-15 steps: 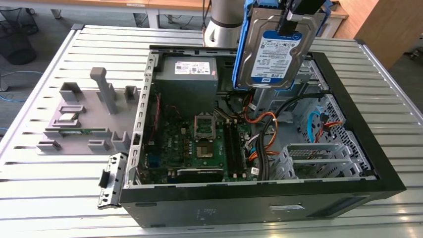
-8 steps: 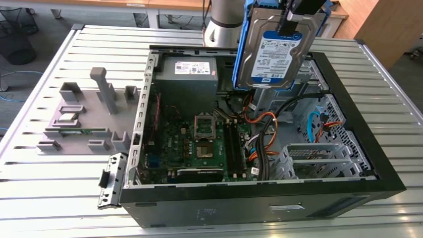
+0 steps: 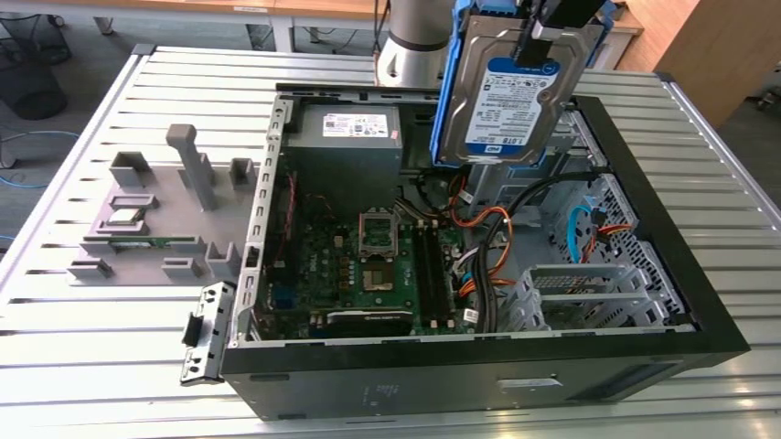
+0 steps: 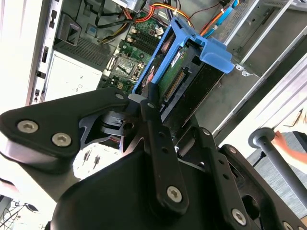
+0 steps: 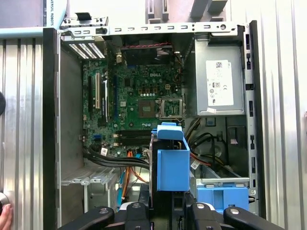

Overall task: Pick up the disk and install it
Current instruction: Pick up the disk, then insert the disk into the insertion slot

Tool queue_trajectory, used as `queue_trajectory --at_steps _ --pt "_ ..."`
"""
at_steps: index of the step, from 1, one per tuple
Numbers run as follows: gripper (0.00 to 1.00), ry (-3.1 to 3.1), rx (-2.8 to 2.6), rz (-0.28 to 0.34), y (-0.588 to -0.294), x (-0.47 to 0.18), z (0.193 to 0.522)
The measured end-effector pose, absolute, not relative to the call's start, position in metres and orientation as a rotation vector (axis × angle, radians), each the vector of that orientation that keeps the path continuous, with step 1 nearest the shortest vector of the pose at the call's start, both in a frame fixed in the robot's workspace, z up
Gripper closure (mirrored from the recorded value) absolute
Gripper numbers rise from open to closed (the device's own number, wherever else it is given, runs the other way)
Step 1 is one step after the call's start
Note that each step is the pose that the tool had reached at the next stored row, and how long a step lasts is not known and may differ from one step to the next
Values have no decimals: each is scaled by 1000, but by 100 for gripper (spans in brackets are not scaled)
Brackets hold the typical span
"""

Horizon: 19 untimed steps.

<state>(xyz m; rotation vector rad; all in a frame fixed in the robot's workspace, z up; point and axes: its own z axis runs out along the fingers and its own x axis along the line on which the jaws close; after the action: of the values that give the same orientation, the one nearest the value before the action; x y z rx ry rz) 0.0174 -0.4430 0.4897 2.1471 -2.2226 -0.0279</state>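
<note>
We locate the disk (image 3: pixel 510 96) held upright in the air over the far side of the open computer case (image 3: pixel 683 274), at 1 o'clock in the exterior view. Its label faces the camera, blue rails run along its edges, and it is well apart from the silver drive cage (image 3: pixel 583 291) at the case's 4 o'clock. The case lies on a slatted metal table (image 3: pixel 110 347) with a grey fixture (image 3: pixel 159 219) at its 9 o'clock, and a black mesh bin (image 3: pixel 31 69) stands on the grey floor at 11 o'clock. We see the gripper (image 3: pixel 543 41) clamped on the disk's upper end, its fingers (image 4: pixel 153 120) pressed against it.
</note>
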Motion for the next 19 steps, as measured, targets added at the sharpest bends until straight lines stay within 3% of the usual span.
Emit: queue_trajectory --at_steps 19 --pt "65 -2222 2146 -26 -462 17 489"
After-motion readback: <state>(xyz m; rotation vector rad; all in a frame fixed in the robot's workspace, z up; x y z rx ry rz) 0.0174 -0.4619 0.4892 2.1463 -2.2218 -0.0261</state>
